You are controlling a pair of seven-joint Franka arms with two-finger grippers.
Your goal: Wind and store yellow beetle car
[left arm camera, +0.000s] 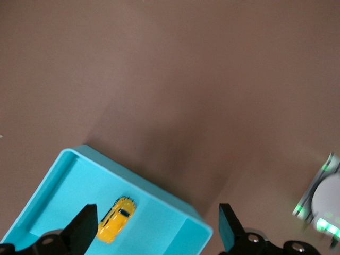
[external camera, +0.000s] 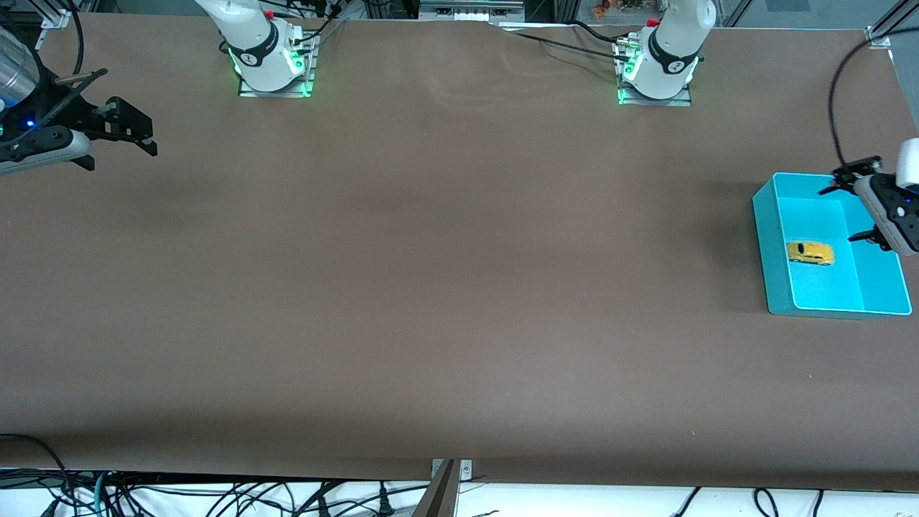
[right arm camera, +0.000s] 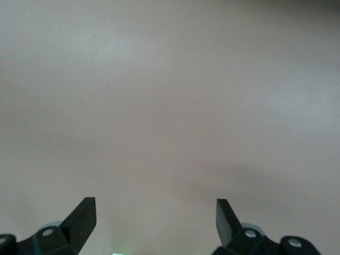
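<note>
The yellow beetle car (external camera: 811, 253) lies on its wheels on the floor of a teal open bin (external camera: 767, 244) at the left arm's end of the table. My left gripper (external camera: 838, 215) hangs open over that bin, above and beside the car, with nothing between its fingers. In the left wrist view the car (left arm camera: 118, 219) sits in the bin (left arm camera: 143, 183) close to one finger (left arm camera: 85, 229), apart from it, and the left gripper (left arm camera: 156, 228) is open. My right gripper (external camera: 120, 158) waits open and empty over bare table at the right arm's end; the right wrist view shows the same gripper (right arm camera: 155, 223).
The two arm bases (external camera: 273, 68) (external camera: 655, 75) stand along the table's edge farthest from the front camera. A black cable (external camera: 836, 108) hangs toward the left wrist. Loose cables (external camera: 215, 499) lie below the table's near edge. Brown tabletop (external camera: 445, 273) spreads between the arms.
</note>
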